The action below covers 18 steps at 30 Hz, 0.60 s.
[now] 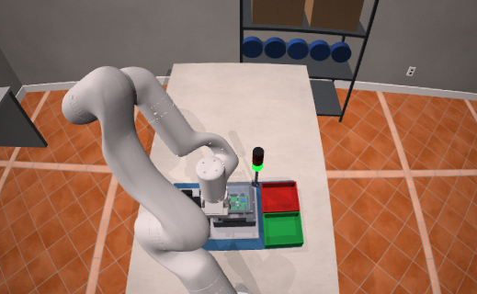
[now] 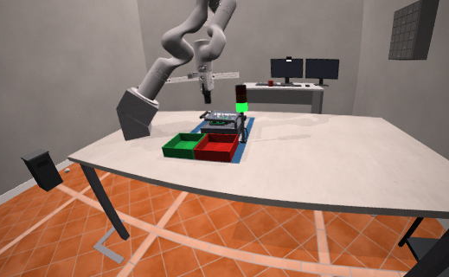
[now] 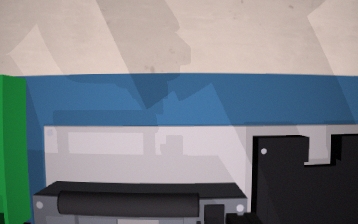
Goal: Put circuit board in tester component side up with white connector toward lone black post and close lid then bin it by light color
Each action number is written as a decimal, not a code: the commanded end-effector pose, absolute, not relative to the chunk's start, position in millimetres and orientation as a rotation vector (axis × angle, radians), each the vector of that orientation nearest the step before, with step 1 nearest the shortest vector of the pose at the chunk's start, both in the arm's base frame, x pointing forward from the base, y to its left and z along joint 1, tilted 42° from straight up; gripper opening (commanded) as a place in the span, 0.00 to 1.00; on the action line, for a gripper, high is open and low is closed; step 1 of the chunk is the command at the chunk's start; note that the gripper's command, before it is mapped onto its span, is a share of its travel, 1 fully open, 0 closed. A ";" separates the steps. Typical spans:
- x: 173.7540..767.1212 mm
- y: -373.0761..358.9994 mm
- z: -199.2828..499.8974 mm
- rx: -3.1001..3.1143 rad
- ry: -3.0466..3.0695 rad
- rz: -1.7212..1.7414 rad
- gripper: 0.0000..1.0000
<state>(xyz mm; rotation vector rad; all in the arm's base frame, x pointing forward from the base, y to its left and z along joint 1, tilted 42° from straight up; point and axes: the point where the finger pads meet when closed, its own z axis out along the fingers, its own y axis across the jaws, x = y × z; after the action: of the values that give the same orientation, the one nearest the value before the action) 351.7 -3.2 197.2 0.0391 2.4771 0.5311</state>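
My gripper (image 2: pixel 208 102) is shut and empty, above the tester on its arm-base side; its fingertips are hidden by the arm in the top view. The tester (image 1: pixel 234 223) (image 2: pixel 221 129) holds the green circuit board (image 1: pixel 239 202), component side up. The clear lid, in its grey frame, lies over the board; I cannot tell whether it is latched or slightly raised. A black bar (image 3: pixel 128 203) shows at the bottom of the wrist view. The signal light (image 1: pixel 257 167) (image 2: pixel 241 106) shows green. The green bin (image 1: pixel 282 231) (image 2: pixel 183 145) (image 3: pixel 15 150) and red bin (image 1: pixel 279 197) (image 2: pixel 217 148) are empty.
A black holder with notches (image 3: pixel 285 175) stands beside the tester. The light's thin pole (image 1: pixel 255 178) (image 2: pixel 243 130) rises at the tester's corner near the red bin. A blue mat (image 1: pixel 239 243) (image 3: pixel 195 95) lies under the tester. The bins stand side by side, touching.
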 end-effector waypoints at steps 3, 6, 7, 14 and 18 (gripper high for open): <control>350.2 -4.0 199.8 0.039 2.481 0.538 0.00; 350.2 -4.0 199.8 0.039 2.481 0.538 0.00; 350.2 -4.0 199.8 0.039 2.481 0.538 0.00; 350.2 -4.0 199.8 0.020 2.479 0.531 0.00; 350.2 -4.0 199.8 -0.012 2.476 0.520 0.00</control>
<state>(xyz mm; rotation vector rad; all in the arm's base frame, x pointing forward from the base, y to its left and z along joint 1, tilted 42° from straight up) 350.0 -3.7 199.5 0.0072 2.4788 0.5276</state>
